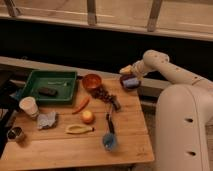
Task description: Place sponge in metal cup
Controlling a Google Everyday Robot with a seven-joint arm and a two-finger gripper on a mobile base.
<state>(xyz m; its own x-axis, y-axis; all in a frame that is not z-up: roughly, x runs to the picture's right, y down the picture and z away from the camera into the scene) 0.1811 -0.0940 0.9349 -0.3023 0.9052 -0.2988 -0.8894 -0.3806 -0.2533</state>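
Observation:
The small metal cup (16, 133) stands at the front left corner of the wooden table (60, 150). My gripper (129, 80) is at the table's far right corner, far from the cup, low over the edge. A blue block that looks like the sponge (131, 83) sits just below the gripper; I cannot tell whether it is held. A dark flat object (47, 91) lies in the green tray (67, 82).
On the table are a white paper cup (28, 106), a grey cloth (46, 119), a carrot (82, 104), an orange (88, 116), a yellow peel-like item (78, 129), an orange bowl (92, 81), dark grapes (105, 95) and a blue dish brush (110, 141). My white body (182, 130) stands to the right.

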